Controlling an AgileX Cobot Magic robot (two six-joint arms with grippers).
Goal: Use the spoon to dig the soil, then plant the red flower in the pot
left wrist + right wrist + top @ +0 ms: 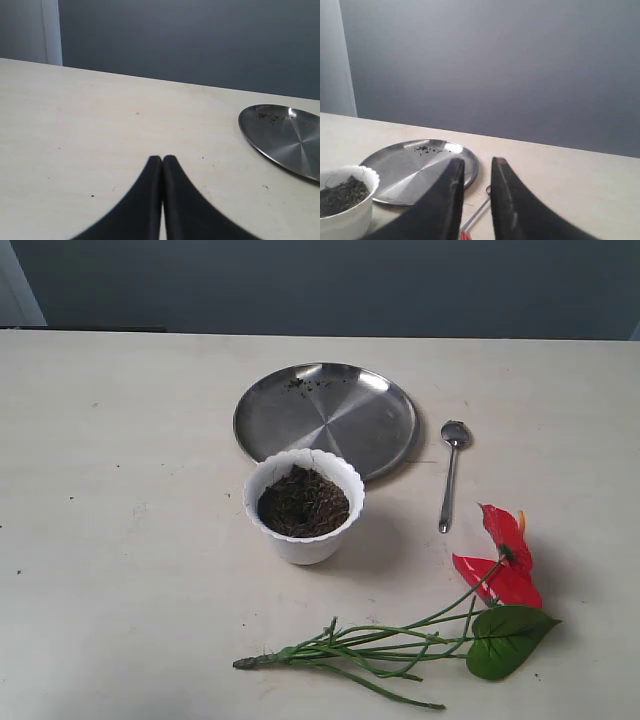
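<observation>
The exterior view looks steeply down on the table [120, 540] from above its near edge. Both wrist views sit low, facing the grey wall [520, 70]. All three share the steel plate [325, 418], soil crumbs on it

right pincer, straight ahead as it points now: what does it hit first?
Hard to say. The spoon is visible in the gap of the right pincer just ahead, with the steel plate beyond and to one side. Depth is unclear, so it may pass above both.
</observation>
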